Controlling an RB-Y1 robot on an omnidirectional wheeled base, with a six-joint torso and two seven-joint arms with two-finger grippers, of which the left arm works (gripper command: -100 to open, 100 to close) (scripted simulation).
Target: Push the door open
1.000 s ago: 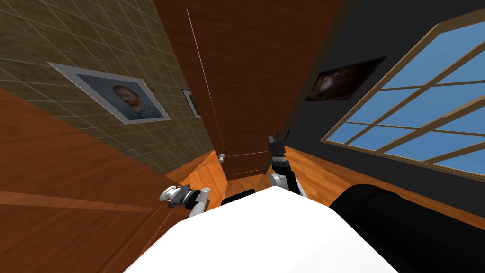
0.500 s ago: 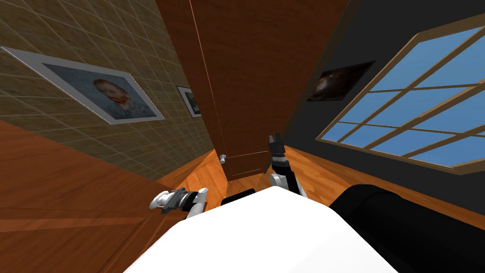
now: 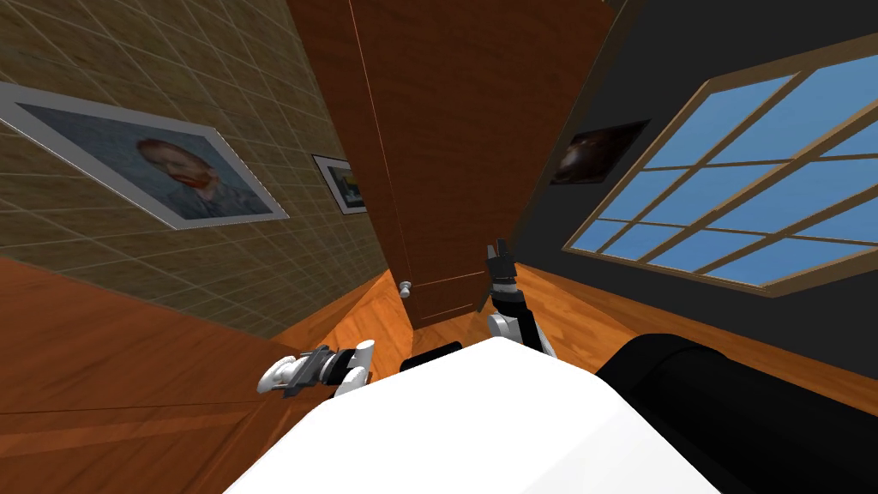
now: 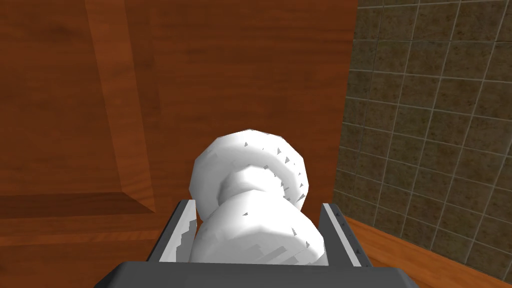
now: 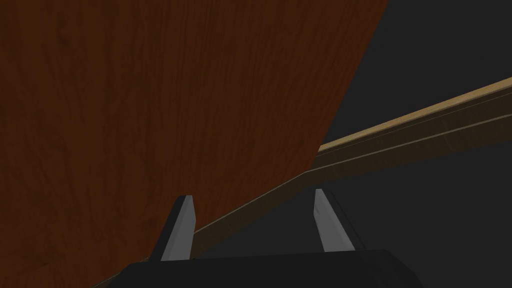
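A brown wooden door (image 3: 129,369) runs close along my left side. Its white round knob (image 3: 276,376) sits between the fingers of my left gripper (image 3: 287,377), which is open around it. The left wrist view has the knob (image 4: 250,175) close up, my left gripper's open fingers on either side of it, and the door panel (image 4: 225,75) behind. My right gripper (image 3: 498,251) is raised ahead of my chest, open and holding nothing. The right wrist view shows that gripper (image 5: 255,200) beside a dark brown wooden panel (image 5: 150,100).
A second brown door (image 3: 463,129) with a small knob (image 3: 405,289) stands straight ahead. A tiled wall (image 3: 283,103) with framed portraits lies to the left. On the right are a dark wall, a large window (image 3: 737,197) and a black object (image 3: 729,412). Wooden floor (image 3: 369,317) lies between.
My left gripper has moved left and a little down with the knob in it. The whole head view has turned, sliding the portraits leftward. The right arm has held still.
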